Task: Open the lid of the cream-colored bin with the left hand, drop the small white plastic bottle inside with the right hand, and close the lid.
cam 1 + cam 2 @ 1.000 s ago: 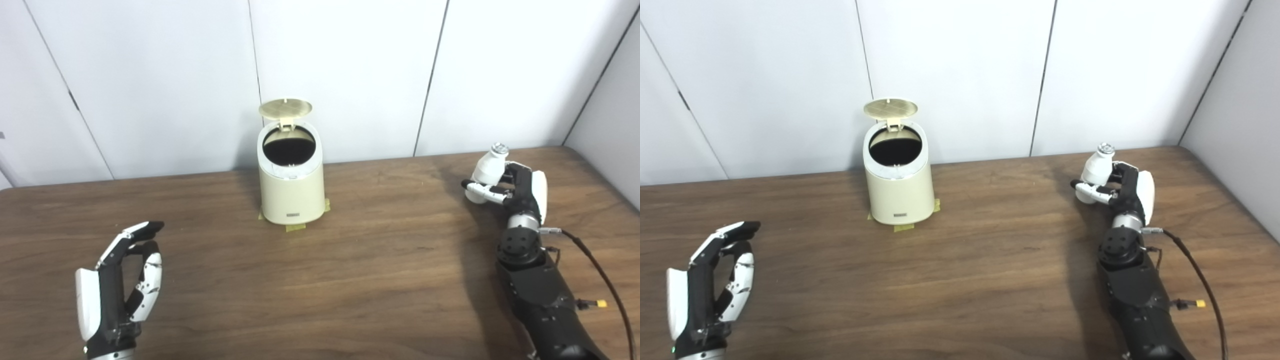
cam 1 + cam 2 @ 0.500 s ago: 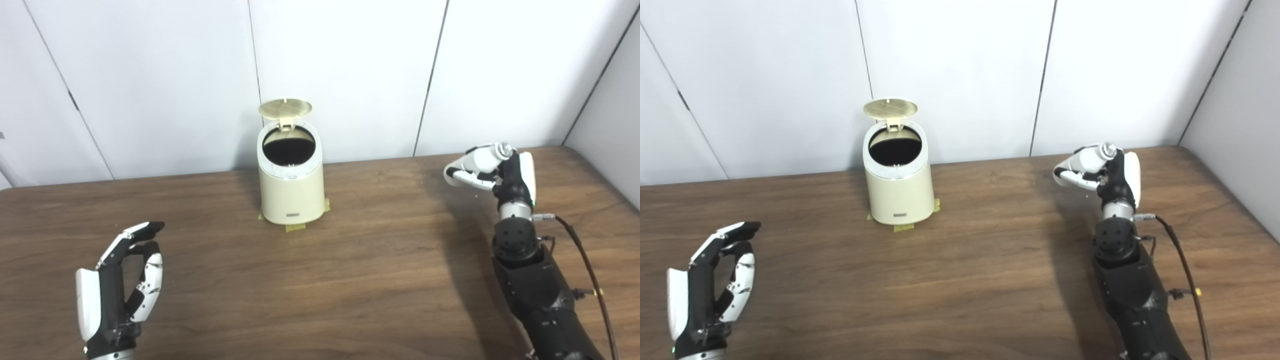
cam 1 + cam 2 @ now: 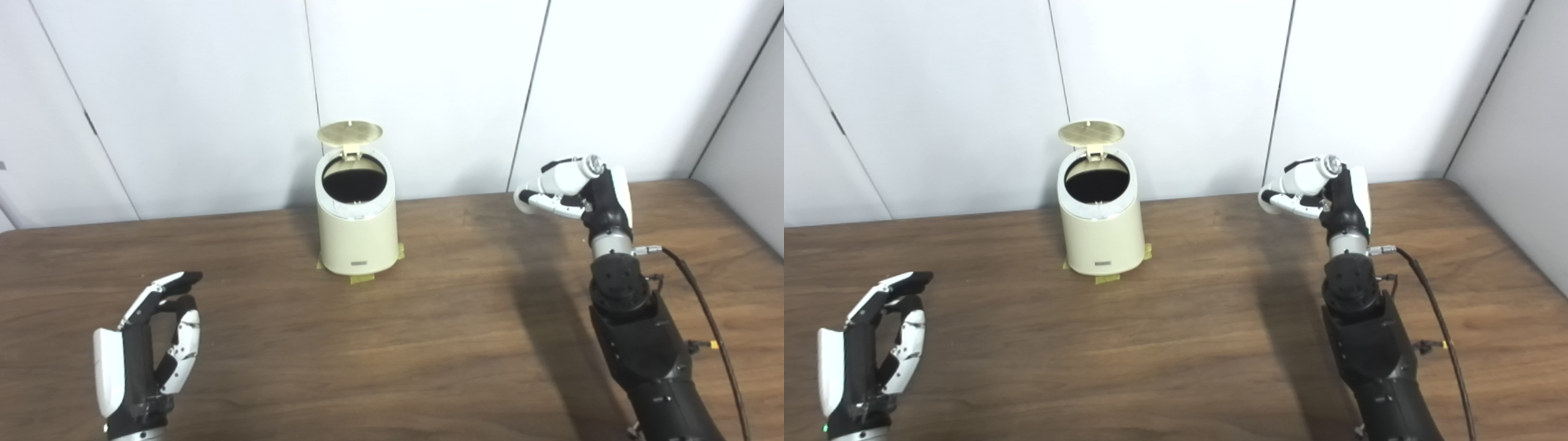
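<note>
Lid (image 3: pixel 350 132) stands up, so the bin (image 3: pixel 358 236) gapes ready. Right hand (image 3: pixel 588 191) clutches the bottle (image 3: pixel 566 179) aloft, well apart; left hand (image 3: pixel 147 352) idles empty, fingers loose.

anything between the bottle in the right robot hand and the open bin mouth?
Nothing visible. The white bottle is held in the right robot hand, raised off the table, to the right of the bin. The lid stands up at the back, leaving the mouth clear. The left robot hand sits far off, near the front-left edge.
</note>
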`<state>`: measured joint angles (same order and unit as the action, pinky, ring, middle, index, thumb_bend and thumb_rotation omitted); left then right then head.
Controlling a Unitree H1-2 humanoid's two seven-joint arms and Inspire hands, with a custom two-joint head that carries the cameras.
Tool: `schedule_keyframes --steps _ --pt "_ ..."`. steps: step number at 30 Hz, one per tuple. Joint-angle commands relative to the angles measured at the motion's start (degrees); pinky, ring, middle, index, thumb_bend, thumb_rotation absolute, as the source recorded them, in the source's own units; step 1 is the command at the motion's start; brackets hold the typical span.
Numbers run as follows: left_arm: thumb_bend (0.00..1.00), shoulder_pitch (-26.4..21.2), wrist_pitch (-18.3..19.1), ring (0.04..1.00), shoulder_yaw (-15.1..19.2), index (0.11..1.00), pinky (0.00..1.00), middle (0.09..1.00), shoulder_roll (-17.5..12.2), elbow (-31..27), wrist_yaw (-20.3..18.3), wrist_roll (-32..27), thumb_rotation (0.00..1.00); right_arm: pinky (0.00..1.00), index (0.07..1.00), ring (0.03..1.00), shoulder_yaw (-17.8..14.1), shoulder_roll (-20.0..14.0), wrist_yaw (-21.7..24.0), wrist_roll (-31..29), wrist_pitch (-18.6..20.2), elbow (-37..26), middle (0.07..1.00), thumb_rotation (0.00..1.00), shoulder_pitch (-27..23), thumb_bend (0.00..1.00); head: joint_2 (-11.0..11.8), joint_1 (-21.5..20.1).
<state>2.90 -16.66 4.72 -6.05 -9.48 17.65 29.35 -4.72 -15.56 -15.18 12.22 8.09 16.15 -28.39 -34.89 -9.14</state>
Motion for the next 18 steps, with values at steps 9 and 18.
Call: schedule_keyframes --steps 9,18 --pt "0.21 -0.6 -0.7 0.691 0.0 0.686 0.6 0.696 0.3 -0.2 1.0 0.8 0.7 0.42 0.47 0.482 0.8 0.7 2.2 1.3 1.0 -7.2 0.509 0.0 -3.2 0.53 0.2 0.2" --pt "0.19 -0.7 -1.4 0.693 -0.2 0.686 0.6 0.697 0.2 0.0 1.0 0.5 0.67 0.46 0.464 0.504 1.2 2.1 2.5 1.4 0.3 -9.0 0.514 0.0 -4.3 0.52 0.5 0.4"
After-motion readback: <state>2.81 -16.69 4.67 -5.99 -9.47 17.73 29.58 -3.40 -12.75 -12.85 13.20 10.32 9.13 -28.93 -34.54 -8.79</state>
